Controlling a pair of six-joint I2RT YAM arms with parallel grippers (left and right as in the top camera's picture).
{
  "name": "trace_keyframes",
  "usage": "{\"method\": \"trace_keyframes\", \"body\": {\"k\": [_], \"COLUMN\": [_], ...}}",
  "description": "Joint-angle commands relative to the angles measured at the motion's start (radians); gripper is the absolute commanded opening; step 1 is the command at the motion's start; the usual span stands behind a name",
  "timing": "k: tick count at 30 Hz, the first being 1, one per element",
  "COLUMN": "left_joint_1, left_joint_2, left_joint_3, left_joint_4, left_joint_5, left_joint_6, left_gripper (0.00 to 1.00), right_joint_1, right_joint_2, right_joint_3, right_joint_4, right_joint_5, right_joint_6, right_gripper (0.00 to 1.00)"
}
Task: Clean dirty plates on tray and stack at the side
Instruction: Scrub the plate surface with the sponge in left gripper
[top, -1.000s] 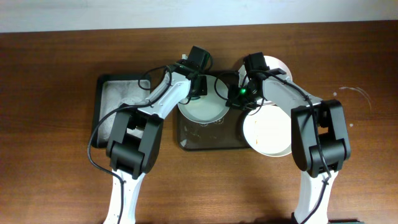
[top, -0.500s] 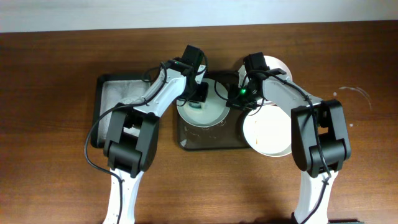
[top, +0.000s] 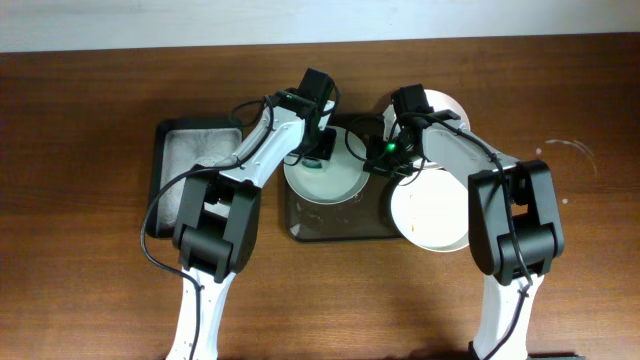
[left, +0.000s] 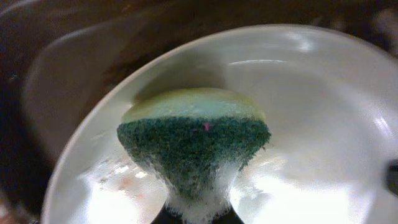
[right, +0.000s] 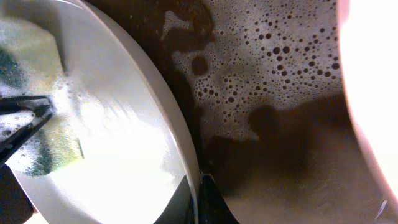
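Jaws of the left gripper (left: 196, 218) are pinching a yellow sponge with a dark green scouring face (left: 194, 146). The foamy sponge is lying against the inner surface of a round, shallow, glossy white plate (left: 323, 130). That plate (top: 322, 180) is sitting in the left half of the large dark brown translucent rectangular tray (top: 340, 228), which is holding bubbly soapy water (right: 267, 87). Jaws of the right gripper (right: 194, 198) are pressing together on the right rim of the same plate, at the bottom of the right wrist view. A second white plate (top: 432, 212) is overlapping the tray's right edge and resting partly over the brown wooden table (top: 90, 280). A third white plate (top: 450, 103) is showing behind the right arm, near the tray's far right corner. A smaller black tray with grey foam (top: 185, 160) is lying just left of the brown tray, partly under the left arm.
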Motion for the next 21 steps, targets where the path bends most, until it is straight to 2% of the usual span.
{"method": "trace_keyframes", "body": {"k": [1, 4, 6, 8, 11, 13, 16, 21], "left_joint_1": [0.007, 0.007, 0.003, -0.003, -0.016, -0.021, -0.020, -0.020], "left_joint_2": [0.014, 0.014, 0.014, 0.014, 0.014, 0.014, 0.014, 0.014], "left_joint_3": [0.014, 0.014, 0.014, 0.014, 0.014, 0.014, 0.014, 0.014], "left_joint_4": [-0.072, -0.146, -0.199, -0.233, -0.205, -0.147, -0.071, 0.063], "left_joint_5": [-0.126, -0.131, -0.062, 0.060, 0.285, 0.341, 0.320, 0.085], "left_joint_6": [-0.063, -0.089, -0.088, -0.076, 0.021, 0.029, 0.028, -0.044], "left_gripper": [0.01, 0.01, 0.01, 0.01, 0.01, 0.01, 0.01, 0.01], "right_joint_1": [0.004, 0.004, 0.004, 0.004, 0.004, 0.004, 0.004, 0.004], "right_joint_2": [0.018, 0.018, 0.018, 0.018, 0.018, 0.018, 0.018, 0.018], "right_joint_3": [-0.022, -0.022, -0.022, -0.022, -0.022, -0.022, -0.023, -0.022], "right_joint_4": [-0.004, -0.004, -0.003, -0.003, -0.003, -0.004, -0.007, -0.008], "right_joint_5": [-0.005, -0.005, -0.005, -0.005, -0.005, -0.005, -0.005, -0.005], "right_joint_6": [-0.011, -0.011, -0.011, -0.011, -0.011, -0.011, -0.011, -0.011], "right_gripper": [0.04, 0.04, 0.04, 0.04, 0.04, 0.04, 0.04, 0.04]}}
